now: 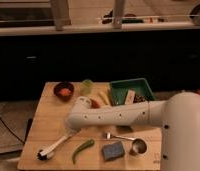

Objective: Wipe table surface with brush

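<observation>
The table surface [45, 122] is a light square wooden top. The brush [54, 147] lies slanted at the front left, with its dark bristle head [42, 154] down on the wood and its white handle rising to the right. My gripper [72, 131] hangs at the end of the white arm [118, 116], which reaches in from the right. It is opening just above the upper end of the brush handle.
A green chili pepper [83, 148], a blue sponge [113, 150], a metal cup [138, 147] and a metal fork [120, 136] lie at the front. A dark bowl [64, 90], a green cup [86, 86] and a green tray [143, 84] stand at the back.
</observation>
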`<control>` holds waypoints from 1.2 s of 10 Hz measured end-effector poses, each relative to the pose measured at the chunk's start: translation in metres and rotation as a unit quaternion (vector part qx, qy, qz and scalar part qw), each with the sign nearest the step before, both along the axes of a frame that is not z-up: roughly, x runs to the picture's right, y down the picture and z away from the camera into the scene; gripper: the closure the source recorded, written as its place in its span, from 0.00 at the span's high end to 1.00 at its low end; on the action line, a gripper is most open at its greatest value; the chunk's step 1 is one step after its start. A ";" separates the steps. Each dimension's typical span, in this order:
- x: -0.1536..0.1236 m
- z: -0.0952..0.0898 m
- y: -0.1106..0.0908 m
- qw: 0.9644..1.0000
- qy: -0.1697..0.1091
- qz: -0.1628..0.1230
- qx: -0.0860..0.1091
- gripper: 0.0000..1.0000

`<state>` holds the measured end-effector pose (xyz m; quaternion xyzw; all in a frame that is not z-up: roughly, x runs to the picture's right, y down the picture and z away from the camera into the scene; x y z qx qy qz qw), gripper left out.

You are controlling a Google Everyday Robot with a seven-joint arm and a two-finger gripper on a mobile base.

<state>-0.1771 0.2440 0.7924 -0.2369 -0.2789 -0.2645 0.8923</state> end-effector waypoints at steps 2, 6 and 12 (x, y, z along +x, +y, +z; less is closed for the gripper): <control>-0.008 -0.002 0.003 1.000 -0.006 -0.001 -0.005 0.77; -0.013 -0.012 0.006 1.000 -0.007 0.000 -0.004 0.80; -0.022 -0.011 0.011 1.000 -0.015 0.002 -0.016 0.80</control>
